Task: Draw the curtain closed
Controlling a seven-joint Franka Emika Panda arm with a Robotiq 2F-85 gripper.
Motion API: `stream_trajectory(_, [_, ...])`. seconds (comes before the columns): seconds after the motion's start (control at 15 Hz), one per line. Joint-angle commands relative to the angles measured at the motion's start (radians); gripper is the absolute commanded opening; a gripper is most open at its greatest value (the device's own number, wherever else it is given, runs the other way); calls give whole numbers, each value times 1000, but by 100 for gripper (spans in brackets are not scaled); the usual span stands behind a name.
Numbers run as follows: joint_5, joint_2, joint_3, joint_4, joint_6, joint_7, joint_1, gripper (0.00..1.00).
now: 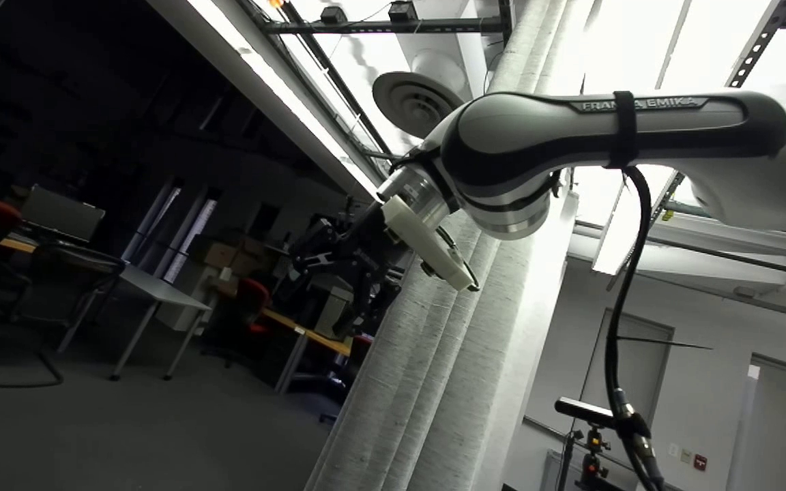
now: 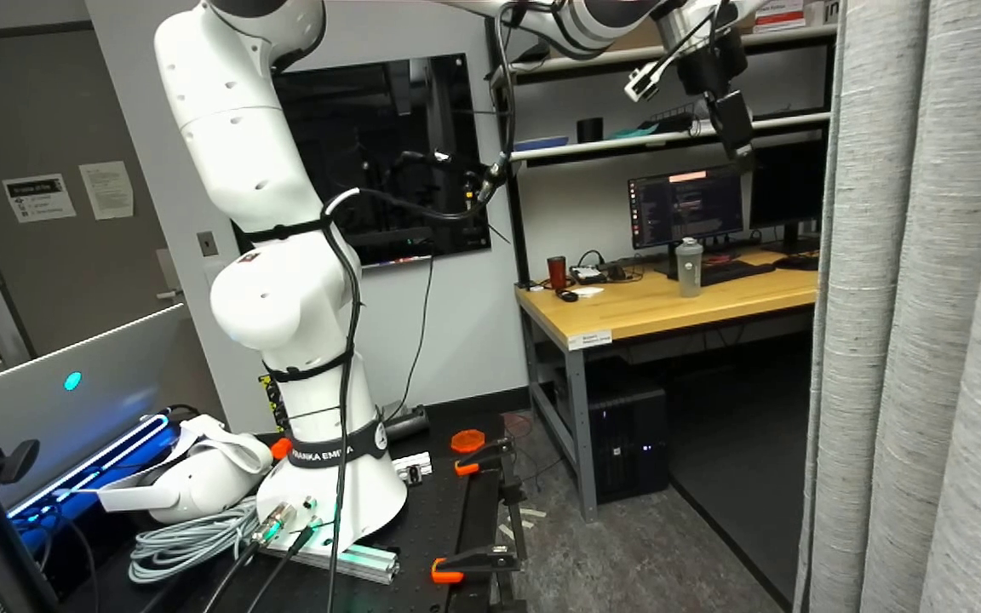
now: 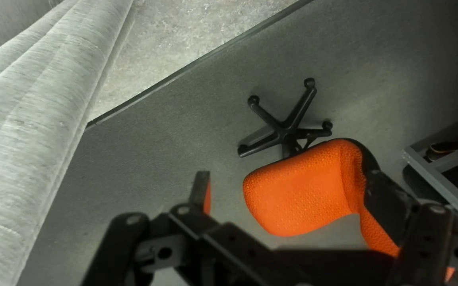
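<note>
The fingers [image 3: 199, 188] are spread wide above the floor [image 3: 133, 182], an orange chair [image 3: 300, 194] beyond them, and the curtain [image 3: 50, 107] hangs to one side, overlapping the floor's dark strip [image 3: 173, 77] in the wrist view.

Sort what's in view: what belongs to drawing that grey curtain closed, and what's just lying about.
For the job:
grey curtain, hanging in folds
gripper, open

Just lying about:
orange swivel chair
shaker bottle on the wooden desk
red tumbler, same desk
</note>
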Motion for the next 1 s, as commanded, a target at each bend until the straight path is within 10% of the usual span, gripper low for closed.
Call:
stream_trajectory(0.0, [-65, 53, -53, 53, 0, -8, -31, 98])
stream_trajectory(0.93, [-262, 27, -179, 25, -120, -78, -103, 99])
